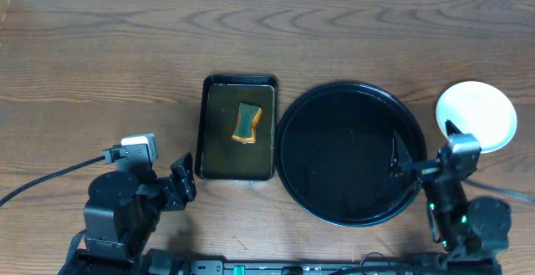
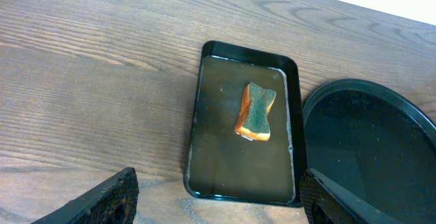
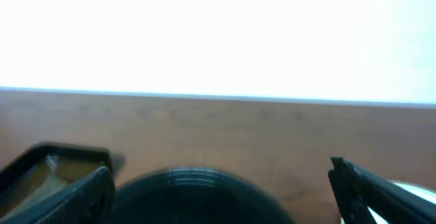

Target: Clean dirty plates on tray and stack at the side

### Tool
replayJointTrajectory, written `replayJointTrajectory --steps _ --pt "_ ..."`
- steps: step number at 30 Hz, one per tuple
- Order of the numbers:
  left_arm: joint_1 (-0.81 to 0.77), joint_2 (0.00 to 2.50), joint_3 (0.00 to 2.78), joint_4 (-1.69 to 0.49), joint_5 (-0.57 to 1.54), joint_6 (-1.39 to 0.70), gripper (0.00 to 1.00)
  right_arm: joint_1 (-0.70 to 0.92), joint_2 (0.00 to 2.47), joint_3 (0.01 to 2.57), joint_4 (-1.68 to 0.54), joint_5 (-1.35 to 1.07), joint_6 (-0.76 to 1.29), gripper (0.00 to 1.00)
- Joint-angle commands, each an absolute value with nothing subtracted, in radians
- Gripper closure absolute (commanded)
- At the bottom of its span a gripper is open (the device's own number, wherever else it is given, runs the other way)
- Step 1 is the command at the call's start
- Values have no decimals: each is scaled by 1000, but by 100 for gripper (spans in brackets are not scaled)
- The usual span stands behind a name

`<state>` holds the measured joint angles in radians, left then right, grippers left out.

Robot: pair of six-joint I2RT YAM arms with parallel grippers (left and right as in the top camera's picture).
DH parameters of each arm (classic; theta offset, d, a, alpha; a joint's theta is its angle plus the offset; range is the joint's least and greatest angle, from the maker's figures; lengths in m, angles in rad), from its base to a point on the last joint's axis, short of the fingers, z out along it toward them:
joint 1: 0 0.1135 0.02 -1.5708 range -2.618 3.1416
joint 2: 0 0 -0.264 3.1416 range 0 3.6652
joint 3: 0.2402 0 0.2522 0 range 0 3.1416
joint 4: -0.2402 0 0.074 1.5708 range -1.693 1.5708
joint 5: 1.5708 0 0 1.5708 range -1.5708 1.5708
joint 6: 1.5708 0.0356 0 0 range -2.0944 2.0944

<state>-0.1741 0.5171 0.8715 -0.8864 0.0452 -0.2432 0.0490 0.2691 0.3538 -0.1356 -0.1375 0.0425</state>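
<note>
The large round black tray (image 1: 351, 154) lies right of centre with nothing on it; it also shows in the left wrist view (image 2: 368, 149) and the right wrist view (image 3: 197, 200). A pale white plate (image 1: 476, 114) sits on the table just right of the tray; from above I cannot tell whether more plates lie under it. No yellow plate shows. My right gripper (image 1: 426, 148) is open and empty over the tray's right rim, beside the plate, with its fingers wide apart (image 3: 221, 180). My left gripper (image 1: 182, 183) is open and empty near the front left (image 2: 218, 176).
A small rectangular black tray (image 1: 207, 129) holding murky water and a green-and-orange sponge (image 1: 247, 122) stands left of the round tray; the tray (image 2: 197, 115) and the sponge (image 2: 256, 112) also show in the left wrist view. Wooden table all around; a cable runs off at front left.
</note>
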Motion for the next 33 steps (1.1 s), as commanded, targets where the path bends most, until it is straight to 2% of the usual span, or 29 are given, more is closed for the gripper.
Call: replayJointTrajectory --steps 1,9,16,33 --pt "-176 515 865 -885 33 -245 23 60 181 245 -51 -130 47 1" --pt "-176 515 865 -885 33 -245 23 60 12 21 98 -75 47 1" --pt "-176 515 865 -885 33 -245 23 60 5 6 -77 -30 47 1" --pt "-176 515 865 -885 33 -245 23 60 5 6 -73 -30 47 1"
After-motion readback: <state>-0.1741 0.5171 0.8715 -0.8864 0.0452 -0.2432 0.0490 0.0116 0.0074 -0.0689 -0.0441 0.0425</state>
